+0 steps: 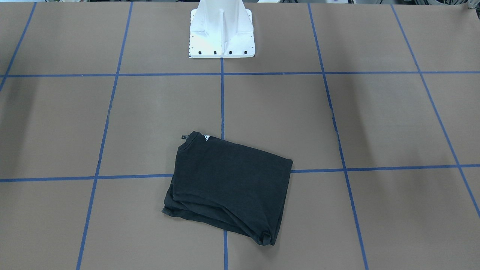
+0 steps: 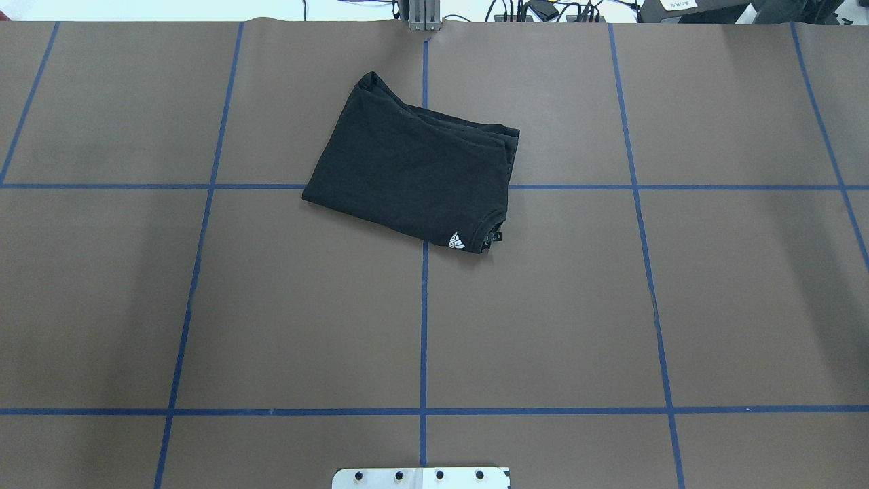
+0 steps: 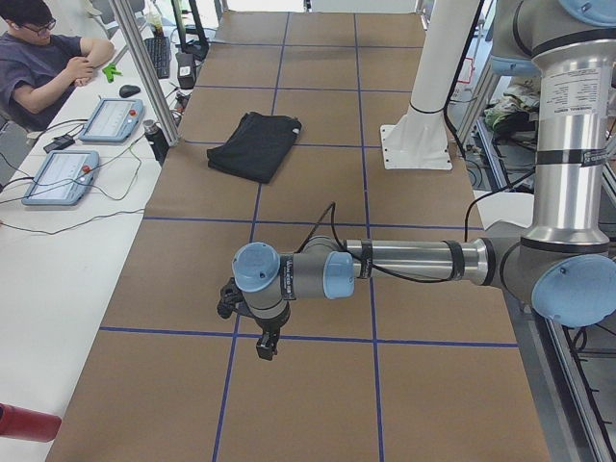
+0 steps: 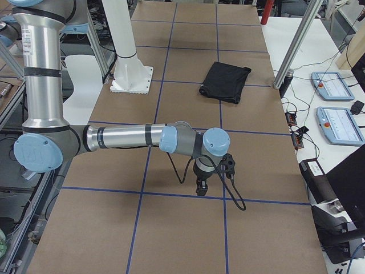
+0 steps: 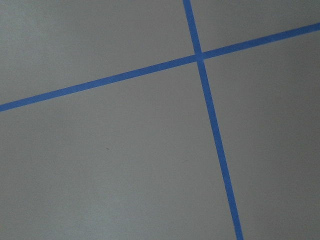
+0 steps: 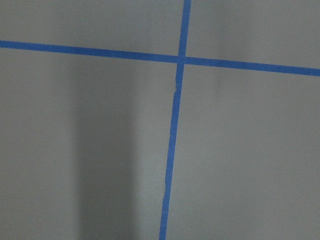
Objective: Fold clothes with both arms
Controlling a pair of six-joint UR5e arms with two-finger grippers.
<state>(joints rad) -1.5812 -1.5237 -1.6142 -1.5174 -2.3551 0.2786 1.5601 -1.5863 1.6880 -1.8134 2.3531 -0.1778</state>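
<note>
Black shirt [image 2: 414, 180] lies folded.
Uneven layers may slide if regrasped; left gripper [image 3: 268, 345], right gripper [image 4: 201, 186]: cannot tell if open.

I see the table [image 2: 305, 305] covered in brown paper and marked into large squares by blue tape [image 2: 423, 326]. A black T-shirt [image 2: 407, 176] lies flat on it, folded into a rough rectangle with layered edges showing. It sits toward the edge farthest from the robot, about midway along that edge. It lies askew to the grid, across the centre tape line and one cross line. Its collar corner, with a small white logo [image 2: 457, 240], points back toward the robot's edge. At the middle of that edge stands a white bolted mount plate [image 1: 222, 45].
</note>
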